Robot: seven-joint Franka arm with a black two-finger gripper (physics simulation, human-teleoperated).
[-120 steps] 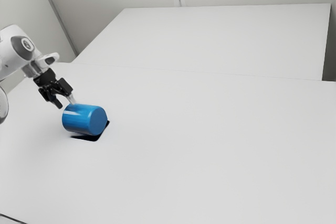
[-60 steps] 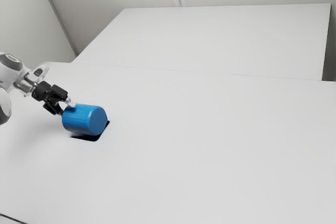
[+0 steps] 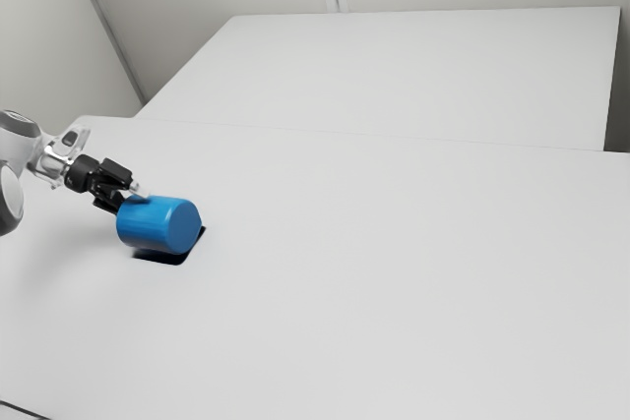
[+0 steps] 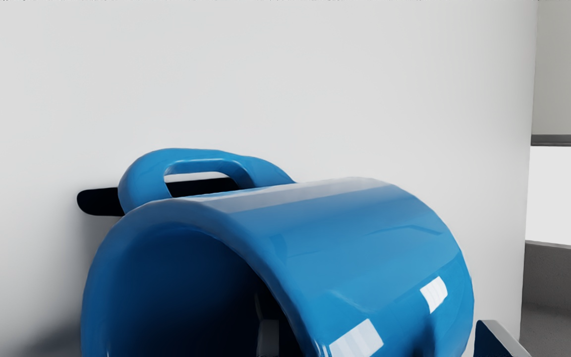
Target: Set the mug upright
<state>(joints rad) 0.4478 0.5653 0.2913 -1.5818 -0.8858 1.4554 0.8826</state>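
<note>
Gripper [image 3: 133,200], left of the exterior frame: fingers wide apart, one reaching inside the mug's mouth, one outside, wall between, not clamped. To do this well: likely square up on the wall, close firmly, lift slightly, then swing the mouth up and the base [image 3: 184,227] down, minding the handle [image 4: 142,179]; a shallow bite could slip on glossy curves. Blue mug [image 3: 156,223] on its side, left of centre on the pale surface [image 3: 394,272], mouth facing the gripper, handle out sideways.
</note>
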